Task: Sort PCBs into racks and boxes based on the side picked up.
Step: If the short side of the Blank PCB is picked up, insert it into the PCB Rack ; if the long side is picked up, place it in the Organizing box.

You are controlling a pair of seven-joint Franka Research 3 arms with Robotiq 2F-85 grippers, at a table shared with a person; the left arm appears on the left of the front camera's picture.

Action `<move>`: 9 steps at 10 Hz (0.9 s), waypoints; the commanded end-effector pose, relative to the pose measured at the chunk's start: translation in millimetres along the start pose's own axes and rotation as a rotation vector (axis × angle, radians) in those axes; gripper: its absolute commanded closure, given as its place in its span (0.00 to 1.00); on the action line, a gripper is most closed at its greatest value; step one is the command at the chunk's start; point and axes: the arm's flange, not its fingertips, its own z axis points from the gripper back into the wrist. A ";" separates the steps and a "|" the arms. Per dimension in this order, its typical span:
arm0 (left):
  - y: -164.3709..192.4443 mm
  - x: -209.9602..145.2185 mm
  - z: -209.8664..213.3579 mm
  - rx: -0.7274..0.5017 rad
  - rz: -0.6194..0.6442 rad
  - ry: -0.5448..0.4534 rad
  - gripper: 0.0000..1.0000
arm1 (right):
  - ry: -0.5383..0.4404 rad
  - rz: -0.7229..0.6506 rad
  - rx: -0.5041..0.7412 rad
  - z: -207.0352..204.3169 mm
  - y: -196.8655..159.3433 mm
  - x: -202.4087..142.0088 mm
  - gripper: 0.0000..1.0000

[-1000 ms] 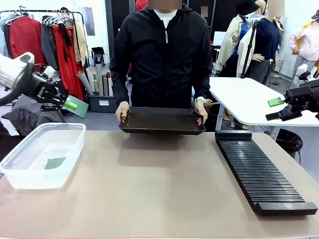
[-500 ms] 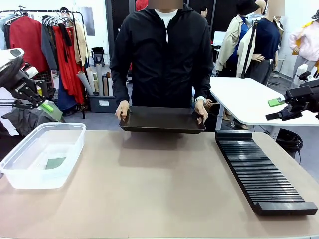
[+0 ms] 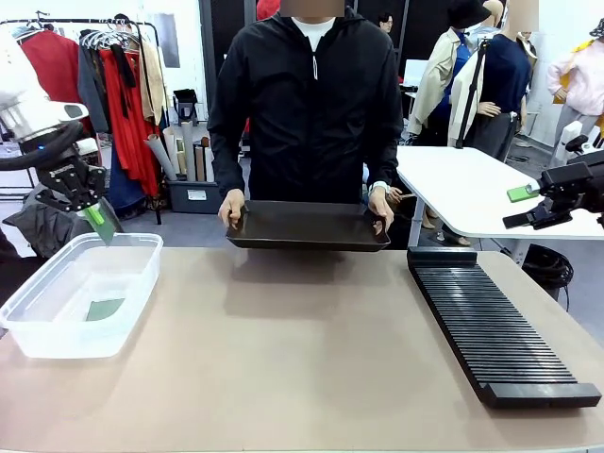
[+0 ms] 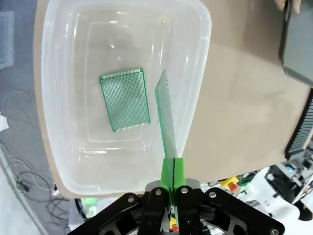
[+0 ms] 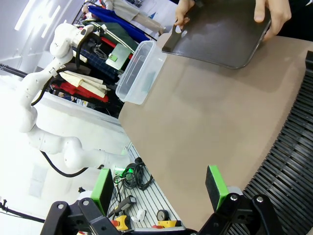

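My left gripper (image 3: 92,213) hangs above the far end of the clear box (image 3: 57,344), shut on the edge of a dark-green PCB (image 3: 102,223) that points down. In the left wrist view, the gripper (image 4: 173,169) pinches that PCB (image 4: 166,117) edge-on over the box (image 4: 205,34). A second PCB (image 4: 124,99) lies flat on the box floor (image 3: 104,309). My right gripper (image 3: 528,215) hovers high at the right, beyond the black rack (image 3: 491,330). Its green pads (image 5: 215,186) stand wide apart, so the gripper (image 5: 159,188) is open and holds nothing.
A person at the far side holds a shallow black tray (image 3: 307,228) by both ends at the table's far edge; the tray (image 5: 220,34) looks bare. The rack (image 5: 293,156) lies along the table's right side. A clothes rail stands behind the box.
The left arm has swung in over the box, and its PCB has turned from pointing out sideways to hanging down. The right arm and the person's tray have stayed still.
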 end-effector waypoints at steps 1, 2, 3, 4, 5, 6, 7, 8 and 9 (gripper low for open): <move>5.4 1.3 -9.3 0.008 -0.065 -0.010 1.00 | 0.002 0.005 0.001 -0.8 2.5 1.4 0.00; 11.3 0.4 -21.3 0.017 -0.078 -0.011 1.00 | 0.002 0.005 0.001 -0.8 2.5 1.4 0.00; 17.5 0.2 -33.4 0.040 -0.078 -0.003 1.00 | 0.002 0.005 0.001 -0.8 2.5 1.4 0.00; 23.4 1.1 -43.7 0.058 -0.074 -0.005 1.00 | 0.002 0.005 0.001 -0.8 2.5 1.4 0.00; 30.3 1.9 -50.4 0.057 -0.080 -0.013 1.00 | 0.002 0.005 0.001 -0.8 2.5 1.4 0.00; 36.9 3.2 -58.3 0.041 -0.092 -0.019 1.00 | 0.002 0.005 0.001 -0.8 2.5 1.4 0.00; 40.7 5.0 -66.5 0.035 -0.102 -0.013 1.00 | 0.002 0.005 0.001 -0.8 2.5 1.4 0.00; 43.0 6.2 -74.2 0.033 -0.113 -0.011 1.00 | 0.002 0.005 0.001 -0.8 2.5 1.4 0.00; 45.2 6.5 -82.6 0.019 -0.129 -0.005 1.00 | 0.002 0.005 0.001 -0.8 2.5 1.4 0.00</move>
